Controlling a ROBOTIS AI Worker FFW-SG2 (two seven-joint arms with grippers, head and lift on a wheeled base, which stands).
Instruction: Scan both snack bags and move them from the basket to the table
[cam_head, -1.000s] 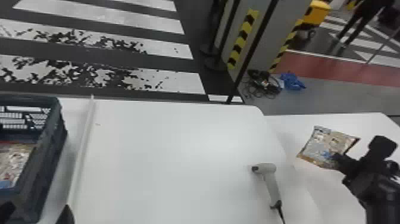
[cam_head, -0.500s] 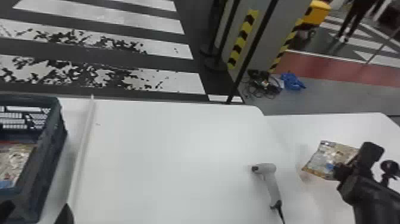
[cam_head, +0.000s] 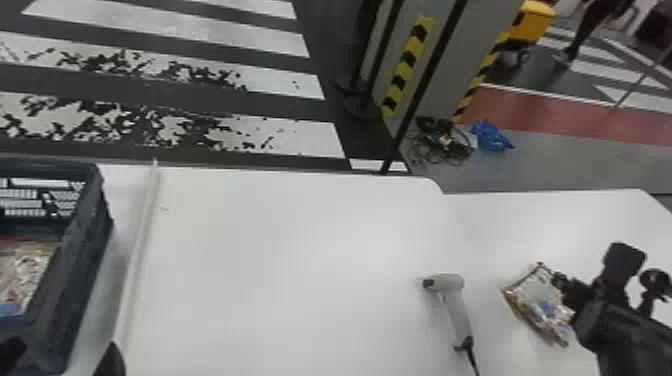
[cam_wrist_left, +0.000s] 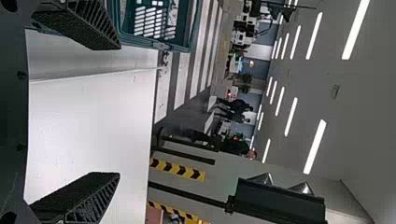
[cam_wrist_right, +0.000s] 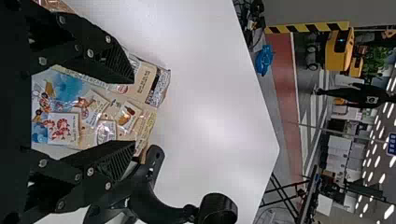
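Observation:
At the right in the head view, my right gripper (cam_head: 565, 287) is shut on a snack bag (cam_head: 537, 302), which hangs tilted just right of the grey hand scanner (cam_head: 455, 300). The right wrist view has this bag (cam_wrist_right: 105, 109), printed side towards the camera, held across its width by my right gripper (cam_wrist_right: 134, 112), the fingers well apart. A second snack bag (cam_head: 30, 265) lies in the dark basket (cam_head: 85, 260) at the far left. Beside the basket's near end, my left gripper (cam_head: 62, 357) is open; the left wrist view shows nothing between the fingers of my left gripper (cam_wrist_left: 119, 111).
A raised white strip (cam_head: 137, 250) runs along the table (cam_head: 300, 250) between basket and scanner. The scanner's black cable (cam_head: 470, 357) trails to the front edge. Past the table stands a pillar with yellow-black tape (cam_head: 407, 65).
The right gripper and its snack bag have moved nearer the robot and slightly left, and the bag has turned and tilted. The left gripper and the scanner have stayed put.

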